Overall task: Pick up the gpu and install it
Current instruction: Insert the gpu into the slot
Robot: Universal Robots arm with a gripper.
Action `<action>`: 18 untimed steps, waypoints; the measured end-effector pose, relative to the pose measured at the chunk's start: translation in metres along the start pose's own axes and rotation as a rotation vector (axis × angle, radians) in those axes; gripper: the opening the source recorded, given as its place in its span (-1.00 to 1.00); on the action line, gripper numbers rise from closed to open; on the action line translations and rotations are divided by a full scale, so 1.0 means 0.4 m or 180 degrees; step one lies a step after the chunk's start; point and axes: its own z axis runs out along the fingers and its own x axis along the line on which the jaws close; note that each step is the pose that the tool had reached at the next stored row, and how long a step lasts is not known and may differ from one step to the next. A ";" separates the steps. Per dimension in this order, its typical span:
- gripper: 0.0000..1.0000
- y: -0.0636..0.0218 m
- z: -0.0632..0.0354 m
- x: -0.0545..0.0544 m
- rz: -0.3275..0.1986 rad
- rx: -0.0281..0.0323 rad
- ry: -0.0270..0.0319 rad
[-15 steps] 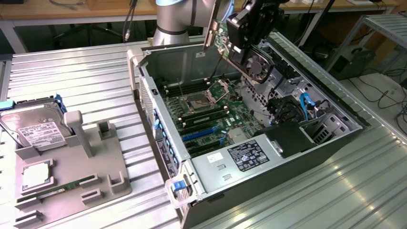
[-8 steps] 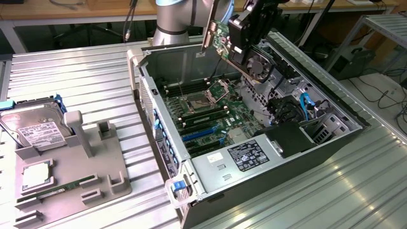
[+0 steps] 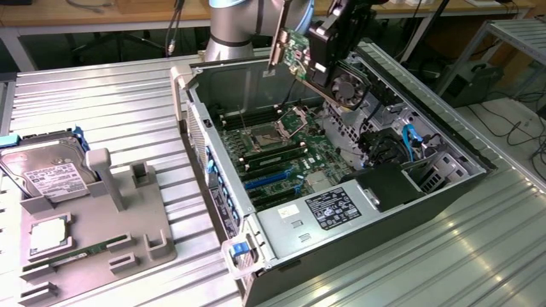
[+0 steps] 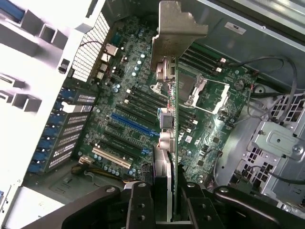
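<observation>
The gpu (image 3: 295, 52) hangs in the air over the open computer case (image 3: 224, 211), above the far end of the motherboard (image 3: 282, 153). It is a thin card standing on edge, with a green circuit face and a long silver bracket toward the exterior view's left. My gripper (image 3: 312, 61) is shut on the card's edge from above. In the wrist view the gpu (image 4: 174, 138) shows edge-on between the black fingers (image 4: 143, 207) of my gripper (image 4: 172, 210), with its bracket at the far end. Below it lie the expansion slots, among them a blue slot (image 4: 133, 125).
A CPU socket (image 4: 207, 93) and memory slots lie under the card. A fan (image 3: 350, 86) and cables sit at the case's far right, and a power supply (image 3: 333, 211) at its near end. On the grey fixture (image 3: 128, 230) rest a hard drive (image 3: 47, 173) and a green memory stick (image 3: 81, 252).
</observation>
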 end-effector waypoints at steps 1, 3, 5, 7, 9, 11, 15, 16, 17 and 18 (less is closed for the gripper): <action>-0.44 0.000 0.000 0.000 -0.0033 0.0000 0.0001; -0.44 0.000 0.000 0.000 -0.0179 0.0002 0.0004; -0.44 0.000 0.000 0.000 -0.0250 0.0003 0.0006; -0.44 0.000 0.000 0.000 -0.0319 0.0004 0.0008; -0.44 0.000 0.000 0.000 -0.0390 0.0005 0.0009; -0.44 0.000 0.000 0.000 -0.0469 0.0006 0.0011; -0.44 0.000 0.000 0.001 -0.0658 0.0008 0.0016; -0.44 0.000 0.000 0.001 -0.0691 0.0008 0.0016; -0.44 0.000 0.000 0.001 -0.0730 0.0009 0.0017; -0.44 0.000 0.000 0.001 -0.0767 0.0009 0.0018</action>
